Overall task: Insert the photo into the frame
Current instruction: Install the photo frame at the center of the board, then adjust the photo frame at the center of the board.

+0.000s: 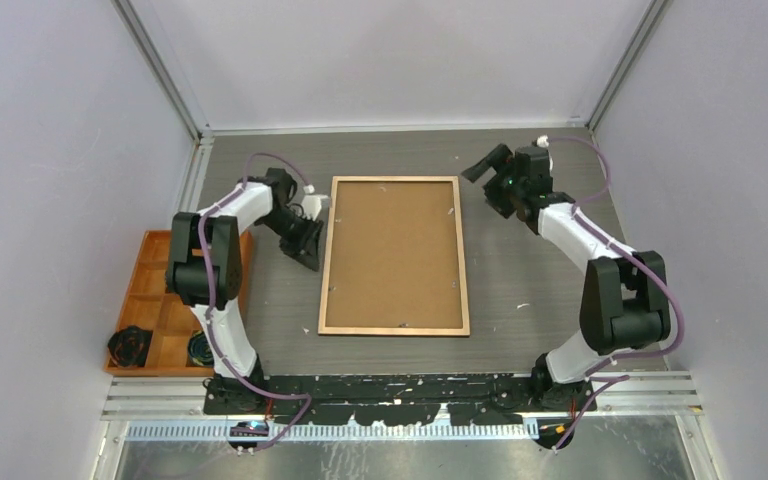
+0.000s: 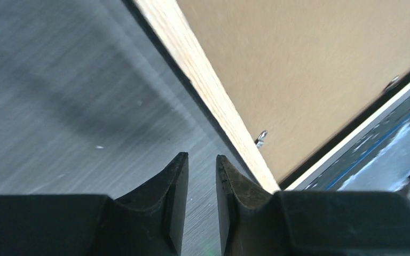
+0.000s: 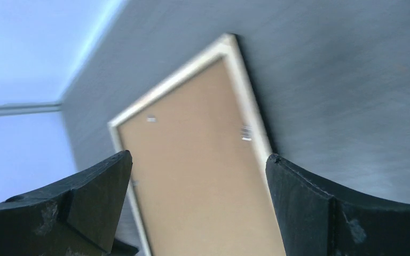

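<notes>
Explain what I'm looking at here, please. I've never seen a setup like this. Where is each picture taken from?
Two white robot arms are bolted at the table's near edge, each ending in a two-finger gripper. The wide picture looks down from above and behind them. The other two come from cameras on the wrists, so the black shapes at the bottom are each arm's own fingers. On the grey table lies the frame, wood-coloured back up, with a brown backing board inside it. A wooden tray at the left holds dark bundles. The left gripper sits by the frame's left rail, fingers narrowly apart. The right gripper is raised, wide open. Neither holds anything. No photo is visible.
</notes>
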